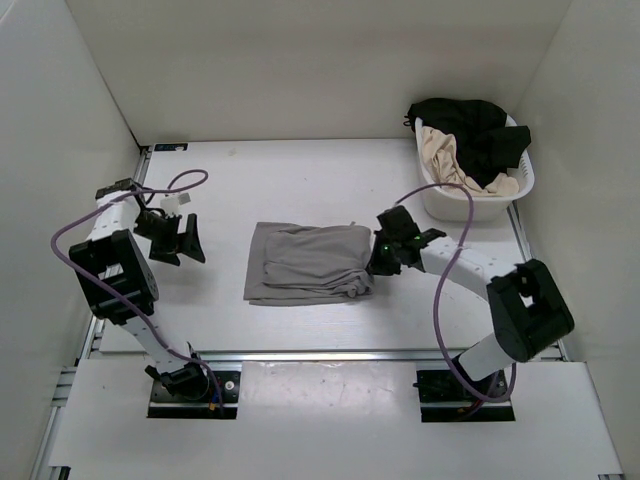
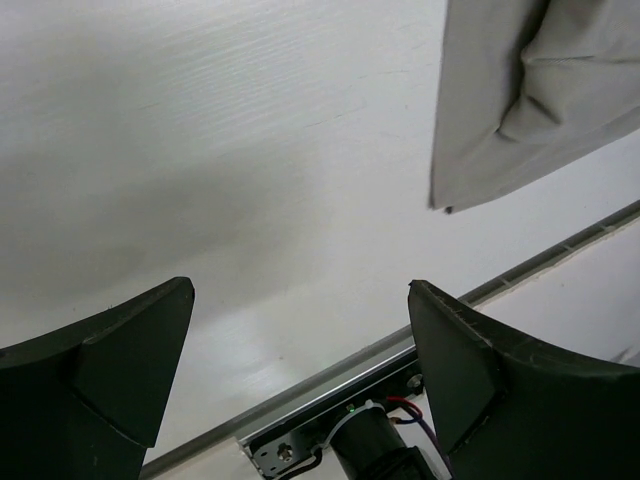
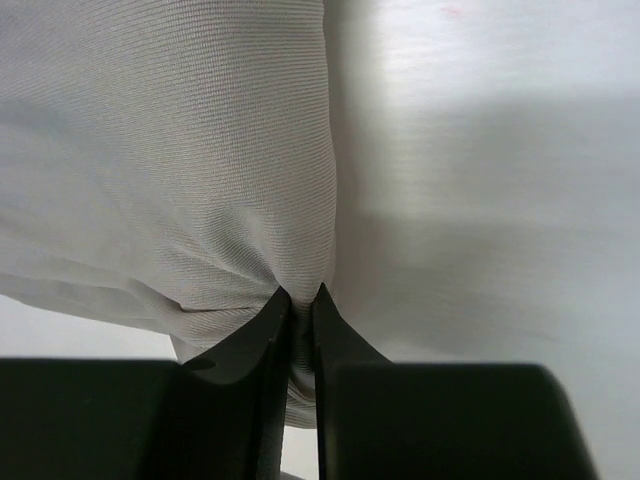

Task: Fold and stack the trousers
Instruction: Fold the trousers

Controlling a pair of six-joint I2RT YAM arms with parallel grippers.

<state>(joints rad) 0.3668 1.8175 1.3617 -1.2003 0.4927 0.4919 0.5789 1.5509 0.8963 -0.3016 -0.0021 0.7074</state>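
The trousers [image 1: 305, 262] lie folded into a flat grey rectangle at the middle of the table [image 1: 300, 180], and the right gripper [image 1: 374, 266] sits at their right edge, its fingers drawn narrow and pinching a small bunch of the fabric between the tips, as the right wrist view shows. The left gripper [image 1: 180, 245] hangs over bare table to the left of the trousers, near but apart from them, its jaws spread wide and holding nothing

White basket [image 1: 472, 209] far right: black garment [image 1: 470, 125], cream garment [image 1: 444, 156].
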